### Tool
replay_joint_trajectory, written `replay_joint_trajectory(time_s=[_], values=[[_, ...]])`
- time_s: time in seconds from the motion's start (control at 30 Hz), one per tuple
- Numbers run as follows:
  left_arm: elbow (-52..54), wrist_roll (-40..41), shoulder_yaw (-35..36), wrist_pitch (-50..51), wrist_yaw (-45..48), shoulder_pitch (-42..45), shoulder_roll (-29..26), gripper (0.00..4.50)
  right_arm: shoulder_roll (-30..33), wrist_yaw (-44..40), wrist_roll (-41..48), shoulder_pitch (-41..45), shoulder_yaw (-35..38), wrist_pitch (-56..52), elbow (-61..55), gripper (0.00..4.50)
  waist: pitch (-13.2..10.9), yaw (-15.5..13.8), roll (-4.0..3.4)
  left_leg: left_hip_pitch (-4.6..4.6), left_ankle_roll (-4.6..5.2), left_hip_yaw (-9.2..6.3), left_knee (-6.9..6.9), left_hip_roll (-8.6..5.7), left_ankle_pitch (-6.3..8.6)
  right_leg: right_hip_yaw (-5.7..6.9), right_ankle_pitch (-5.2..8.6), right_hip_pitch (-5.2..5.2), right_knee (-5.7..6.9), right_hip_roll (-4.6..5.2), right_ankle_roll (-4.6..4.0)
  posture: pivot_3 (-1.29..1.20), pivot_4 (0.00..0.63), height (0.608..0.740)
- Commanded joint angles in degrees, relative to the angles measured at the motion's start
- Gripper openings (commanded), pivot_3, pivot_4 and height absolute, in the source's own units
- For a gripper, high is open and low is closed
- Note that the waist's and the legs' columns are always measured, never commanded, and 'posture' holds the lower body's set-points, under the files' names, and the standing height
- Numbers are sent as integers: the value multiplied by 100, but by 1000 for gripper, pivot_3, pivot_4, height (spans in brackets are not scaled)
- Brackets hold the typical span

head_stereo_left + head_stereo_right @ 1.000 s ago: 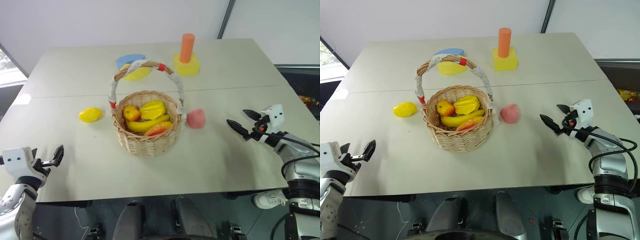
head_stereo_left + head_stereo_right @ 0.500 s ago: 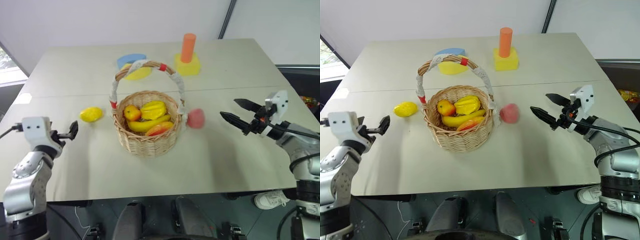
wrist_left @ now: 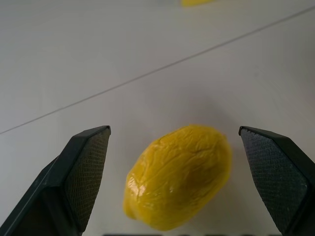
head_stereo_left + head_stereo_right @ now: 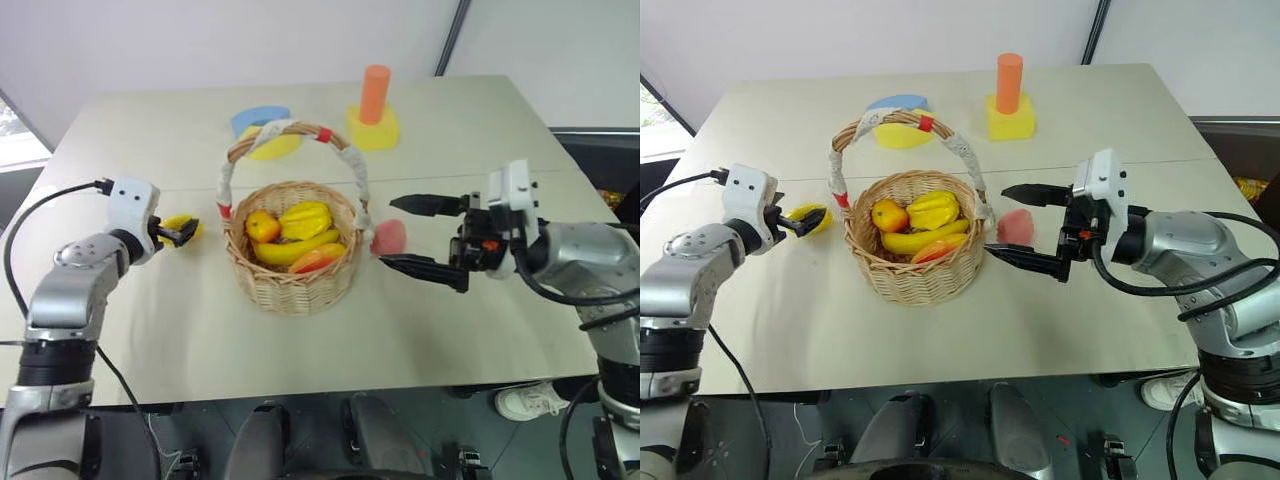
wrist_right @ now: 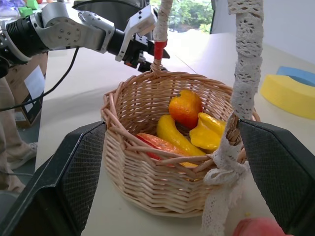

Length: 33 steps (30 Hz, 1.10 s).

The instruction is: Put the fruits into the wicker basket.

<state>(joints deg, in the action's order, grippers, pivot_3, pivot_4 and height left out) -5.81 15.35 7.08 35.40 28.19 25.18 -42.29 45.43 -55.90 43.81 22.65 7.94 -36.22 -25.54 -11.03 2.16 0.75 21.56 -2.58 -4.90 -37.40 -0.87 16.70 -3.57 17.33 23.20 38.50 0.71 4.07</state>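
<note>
— So where do the fruits sit?

— Lemon point(image 3: 178, 177) is left of centre in the head views, just left of the basket point(image 4: 291, 272); peach point(image 4: 1016, 227) is just right of it. Both are on the table point(image 4: 420, 330), neither in the basket yet.

— And the grippers?

— Left gripper point(image 4: 178, 234) has its jaws wide with the lemon between them, not pinched. Right gripper point(image 4: 1023, 225) is spread wide too, one finger above the peach and one below in the frame, apparently not touching it.

— How will they handle?

— Glossy and rounded, probably light hollow toys, so likely slippery. I'd pinch the lemon across its narrow middle, and the peach across its widest part. A hard or off-centre squeeze might squirt either one out.
</note>
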Motion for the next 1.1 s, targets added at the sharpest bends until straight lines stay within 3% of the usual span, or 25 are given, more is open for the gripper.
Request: replay_joint_trajectory(time_s=[0.03, 0.27, 0.43, 0.53, 0.6, 0.63, 0.93, 1.1], values=[[-588, -128, -283, -382, 930, 378, -346, 4500, 15, -72, 38, 94, -7, 95, -161, 4417, 0, -20, 0, 2, 0, -2, 6, 0, 0, 2, 0, 1, -6, 0, 0, 0, 150, 740], [-1920, -652, -942, -1089, 2066, 1143, -595, 4500, -77, -2, 86, -186, 36, 184, -380, 4417, 2, -142, 2, 83, -5, -12, 10, 0, -3, 18, -2, 71, -28, 7, -1, 0, 150, 740], [-2497, -910, -1061, -1436, 2279, 1474, -521, 4500, -105, 31, 90, -298, 102, 232, -455, 4417, 2, -152, 4, 117, -12, -11, 6, -8, -8, 20, -2, 109, -16, 14, -1, 0, 150, 740], [-2686, -942, -962, -1583, 2235, 1606, -429, 3617, -90, 19, 68, -358, 118, 286, -457, 4500, 3, -151, 4, 120, -1, -11, -6, -9, -2, 23, -4, 110, -8, 15, 2, 0, 150, 740], [-2680, -980, -935, -1655, 2215, 1595, -418, 2727, -85, 29, 66, -367, 112, 302, -466, 4500, 2, -144, 4, 120, 0, -11, -17, -10, -1, 23, -4, 110, 4, 15, 2, 0, 150, 740], [-2636, -944, -883, -1644, 2206, 1563, -404, 2727, -83, 35, 50, -368, 103, 314, -469, 4500, 2, -135, 4, 120, 1, -11, -24, -11, -1, 23, -4, 110, 9, 16, 2, 0, 150, 740], [-1393, -500, 10, -1474, 1951, 358, -471, 2727, -100, 66, -10, -216, 15, 354, -399, 4500, 2, -114, 4, 114, 3, -8, -63, -8, 0, 20, -4, 113, 61, 16, 2, 0, 150, 740], [1184, 1017, 1693, -615, 1830, -1306, -130, 2727, -97, 63, -83, -145, 8, 406, -317, 4500, 4, -114, 6, 116, 5, -4, -66, -3, 2, 22, -4, 114, 61, 22, 2, 0, 150, 740]])
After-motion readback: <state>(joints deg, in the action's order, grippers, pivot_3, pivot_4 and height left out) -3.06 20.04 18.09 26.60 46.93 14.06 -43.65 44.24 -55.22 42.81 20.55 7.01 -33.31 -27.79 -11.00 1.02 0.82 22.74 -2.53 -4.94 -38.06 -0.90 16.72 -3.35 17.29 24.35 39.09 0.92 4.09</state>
